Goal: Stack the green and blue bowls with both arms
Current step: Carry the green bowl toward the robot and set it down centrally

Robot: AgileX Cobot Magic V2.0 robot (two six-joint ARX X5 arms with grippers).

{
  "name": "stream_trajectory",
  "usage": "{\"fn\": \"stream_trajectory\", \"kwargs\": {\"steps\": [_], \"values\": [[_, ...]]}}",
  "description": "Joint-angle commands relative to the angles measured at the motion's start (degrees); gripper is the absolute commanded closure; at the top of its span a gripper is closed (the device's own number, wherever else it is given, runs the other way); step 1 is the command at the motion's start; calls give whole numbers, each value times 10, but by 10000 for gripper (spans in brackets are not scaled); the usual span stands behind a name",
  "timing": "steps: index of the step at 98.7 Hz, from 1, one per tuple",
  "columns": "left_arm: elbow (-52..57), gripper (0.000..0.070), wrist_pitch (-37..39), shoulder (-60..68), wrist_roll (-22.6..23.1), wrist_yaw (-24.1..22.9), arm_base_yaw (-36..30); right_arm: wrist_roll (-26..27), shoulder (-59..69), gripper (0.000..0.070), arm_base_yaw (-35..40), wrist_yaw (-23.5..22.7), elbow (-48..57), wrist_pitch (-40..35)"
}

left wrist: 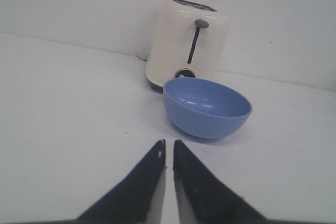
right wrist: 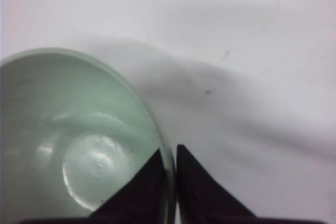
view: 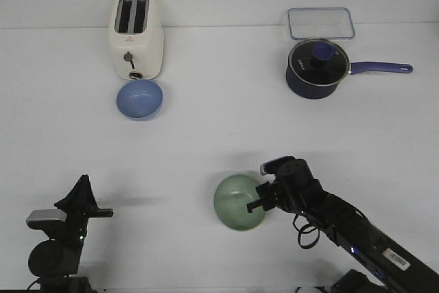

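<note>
Pinching the rim of the green bowl (right wrist: 79,145), the right end effector (right wrist: 169,163) has one finger inside the wall and one outside, the gap between them barely wider than the rim itself; from the front that bowl (view: 238,202) sits near the middle of the worktop (view: 206,149), towards the near edge, and looks tipped a little towards the arm, though I cannot say whether it has left the surface; the left end effector (left wrist: 169,153) hangs low at the near left with its fingers almost together and nothing between them; well beyond it the blue bowl (left wrist: 207,107) stands upright and open, just in front of the cream toaster (left wrist: 188,43), touching or nearly so.

By my reckoning the job is only begun: one bowl is gripped, the other untouched, and the two lie well apart, so all the carrying and nesting is yet to come.

Further out, a dark saucepan (view: 317,68) with a glass lid stands at the far right, its handle pointing right; behind it lies a clear rectangular container (view: 321,22); the worktop is plain white and matt with a few faint specks; a pale bare wall closes the far side.
</note>
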Motion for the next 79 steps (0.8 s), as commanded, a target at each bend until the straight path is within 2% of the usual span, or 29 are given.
{"fn": "stream_trajectory", "kwargs": {"steps": [1,5,13,18,31,52,60,79], "values": [[-10,687,7,-1,-57,3,0,10,17,700,9,1,2,11],[-10,688,7,-1,-77,3,0,10,21,664,10,-1,2,11],[-9,688,7,-1,-122,3,0,10,22,473,10,-4,2,12],[-8,688,6,-1,-155,3,0,9,18,408,9,-4,3,17],[0,688,3,-1,-227,9,0,-10,-24,406,-12,-2,3,35],[66,687,-76,18,-230,43,0,-63,-121,411,-95,31,2,19],[108,687,-92,52,-215,48,0,-66,-162,411,-131,31,-6,10],[226,687,-97,227,-121,49,0,-56,-244,413,-165,30,-79,28]]}}
